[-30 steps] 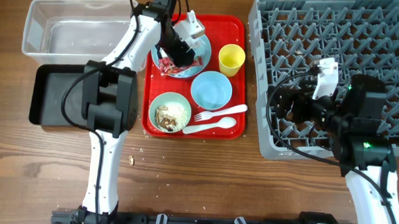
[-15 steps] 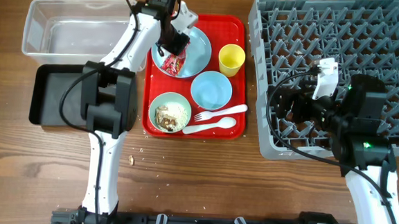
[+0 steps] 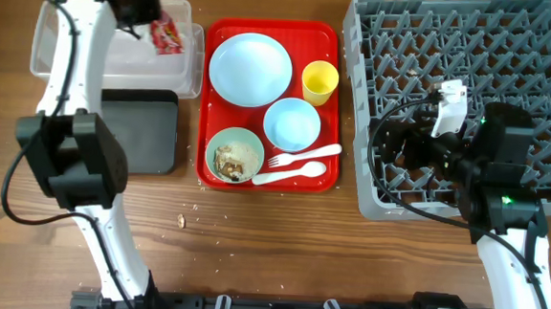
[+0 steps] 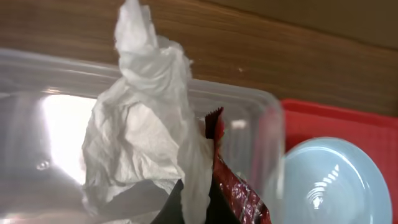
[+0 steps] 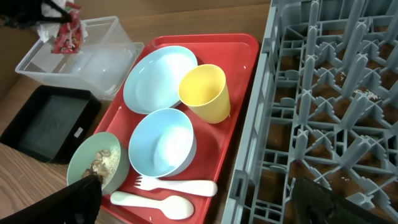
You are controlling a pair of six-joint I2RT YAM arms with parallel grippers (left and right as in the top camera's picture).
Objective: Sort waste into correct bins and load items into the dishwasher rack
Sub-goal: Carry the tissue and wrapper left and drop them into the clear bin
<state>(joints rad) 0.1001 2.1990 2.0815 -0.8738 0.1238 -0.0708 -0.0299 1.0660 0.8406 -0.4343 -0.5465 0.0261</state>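
1. The left pincer (image 3: 146,12) is clenched on a small red printed snack wrapper (image 3: 169,37) and a wad of crumpled white tissue paper (image 4: 140,130). Both hang beneath it.
2. From overhead, the bundle hangs inside the outline of the clear rectangular plastic tub (image 3: 71,51), towards its right-hand end. In the left wrist view the tub's floor shows behind the tissue, and its rounded corner sits just right of the wrapper.
3. The drop is therefore straight down. The margin looks thin on the right, where the flat red tray (image 3: 324,181) lies just beside the tub wall.
4. The tub's long axis runs left to right across the wooden worktop (image 3: 280,241), so the free room lies leftward, towards the tub's middle.
5. The shallow black rectangular tray (image 3: 138,132) sits directly in front of the tub, so a forward swing would put the bundle over the wrong bin.
6. The right pincer (image 3: 396,150) is released and empty over the large square grey plastic dishwasher rack (image 3: 512,54), well apart from the tub. The left arm is plainly the nearer.
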